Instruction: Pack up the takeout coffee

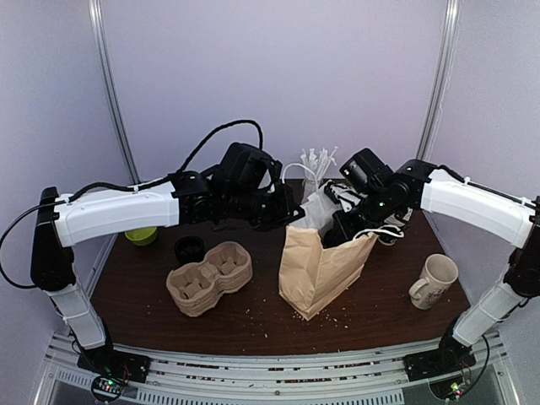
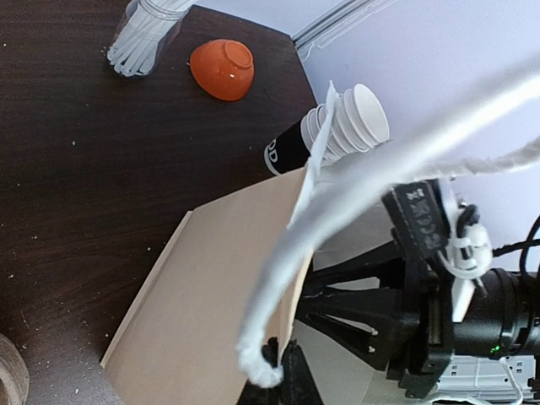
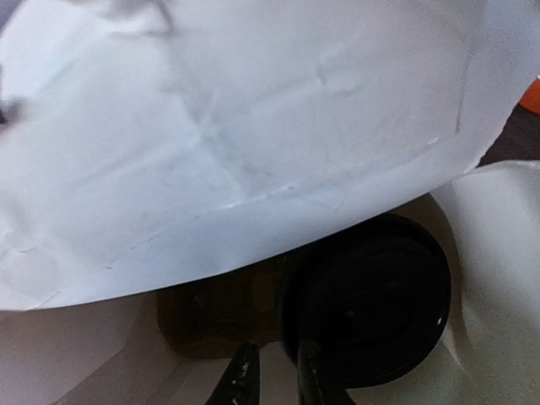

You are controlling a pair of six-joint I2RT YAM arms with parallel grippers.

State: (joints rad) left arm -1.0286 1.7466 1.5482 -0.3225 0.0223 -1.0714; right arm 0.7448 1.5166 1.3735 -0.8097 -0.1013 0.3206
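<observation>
Holding paper bag's [image 1: 316, 270] rim up w/ left gripper [image 2: 283, 377], pinched shut on it, prob. so bag mouth gapes. Can see takeout coffee [image 3: 371, 337] inside bag, on its floor, lid [image 3: 396, 278] up. Reaching down into bag w/ right gripper [image 3: 272, 377]: narrow gap, one finger at lid rim; can't tell if gripping.

bag [image 1: 316, 266]: tan outside, white inside, white cord handles | coffee cup [image 3: 367, 312]: black lid | bench [image 1: 253, 316]: dark brown | mug [image 1: 437, 278]: cream, dark print | bowl [image 2: 222, 69]: orange | cup tray [image 1: 209, 277]: grey-brown | paper cups [image 2: 350, 122]: white
</observation>
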